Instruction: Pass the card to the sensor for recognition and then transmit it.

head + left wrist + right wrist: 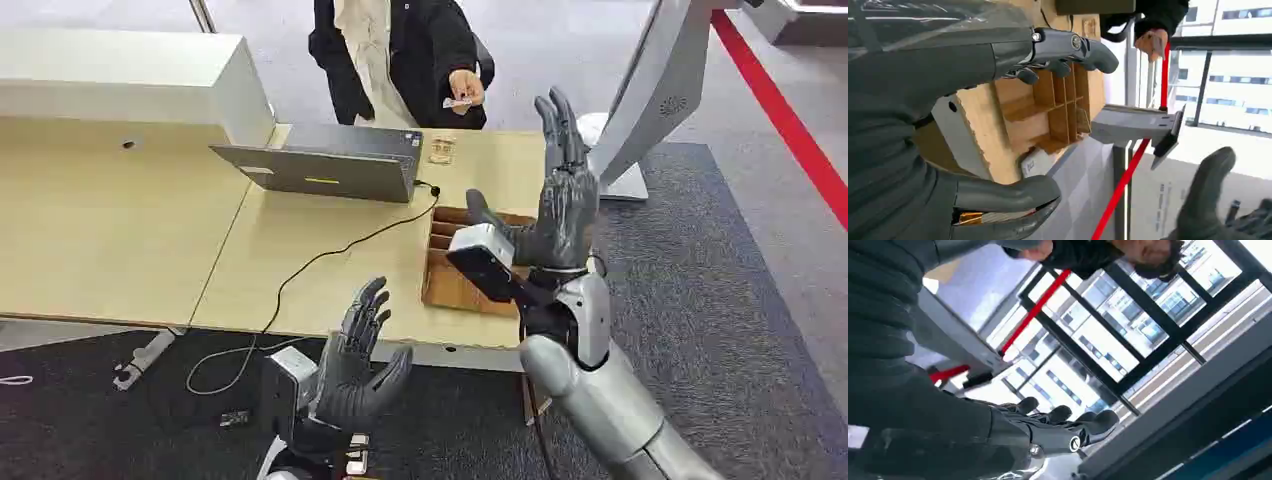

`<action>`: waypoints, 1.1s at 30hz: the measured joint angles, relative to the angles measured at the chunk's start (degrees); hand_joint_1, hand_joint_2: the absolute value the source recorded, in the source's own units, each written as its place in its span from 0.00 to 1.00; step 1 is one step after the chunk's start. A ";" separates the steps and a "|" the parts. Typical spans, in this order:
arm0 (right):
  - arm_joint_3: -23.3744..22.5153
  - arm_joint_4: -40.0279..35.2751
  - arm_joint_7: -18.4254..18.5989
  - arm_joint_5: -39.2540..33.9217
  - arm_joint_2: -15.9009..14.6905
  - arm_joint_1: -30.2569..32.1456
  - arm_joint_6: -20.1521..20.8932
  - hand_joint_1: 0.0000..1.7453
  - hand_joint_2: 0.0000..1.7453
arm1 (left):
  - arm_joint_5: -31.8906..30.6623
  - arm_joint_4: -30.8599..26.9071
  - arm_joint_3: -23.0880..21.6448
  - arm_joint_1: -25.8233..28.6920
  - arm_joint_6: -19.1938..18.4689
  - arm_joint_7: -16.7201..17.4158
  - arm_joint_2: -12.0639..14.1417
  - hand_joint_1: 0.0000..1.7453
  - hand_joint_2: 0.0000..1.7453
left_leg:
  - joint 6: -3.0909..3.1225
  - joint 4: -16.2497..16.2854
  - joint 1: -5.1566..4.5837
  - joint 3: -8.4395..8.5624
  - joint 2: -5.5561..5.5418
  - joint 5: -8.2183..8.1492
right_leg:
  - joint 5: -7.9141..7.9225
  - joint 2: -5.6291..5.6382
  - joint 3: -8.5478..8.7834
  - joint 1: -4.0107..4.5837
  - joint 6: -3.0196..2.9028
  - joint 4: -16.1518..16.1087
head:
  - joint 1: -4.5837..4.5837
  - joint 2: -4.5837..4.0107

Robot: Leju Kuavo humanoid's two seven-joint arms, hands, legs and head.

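- The right hand (562, 190) is raised upright past the near edge of the surface (120, 240), fingers (556, 125) straight and spread, holding nothing.
- The left hand (358, 362) sits low at 6 o'clock, fingers apart and slightly curled, also empty.
- The card (458, 102) is pinched in a person's hand (464, 88) at 12 o'clock, beyond the far edge of the surface and well apart from both robot hands.
- Risk: the handover may fail; the right hand's fingers point up rather than toward the card, so closing too soon or too late could drop it onto the surface or the wooden divider tray (448, 285) below.
- Risk: reaching forward, the arm could snag the cable (330, 252) or bump the laptop (325, 165).
- Hard to make out: which object is the sensor; a small item (441, 150) at 3 o'clock of the laptop is too small to identify. The card's face is unreadable.
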 joint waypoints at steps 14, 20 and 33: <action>5.88 21.89 5.84 16.49 1.58 -22.18 18.61 0.00 1.00 | 0.79 0.02 -0.28 -0.60 -1.29 0.31 -0.42 0.00 1.00 | -0.01 -0.01 0.06 -0.11 -0.10 0.01 | -0.02 -0.05 0.01 0.04 0.00 0.04 | 0.04 0.02; 11.00 37.04 7.33 16.90 6.23 -28.00 21.54 0.00 1.00 | 0.55 -0.37 -0.17 -0.24 1.31 0.37 -0.24 0.00 1.00 | -0.02 0.00 0.07 -0.10 -0.15 0.04 | -0.02 -0.08 0.00 0.06 0.00 0.05 | 0.02 0.00; 15.78 53.23 9.90 15.02 10.89 -32.63 22.85 0.00 1.00 | 1.31 -2.01 -0.35 0.73 5.94 1.18 1.05 0.00 1.00 | -0.02 0.00 0.05 -0.09 -0.12 0.03 | -0.02 -0.07 -0.05 0.05 0.00 0.04 | 0.00 0.02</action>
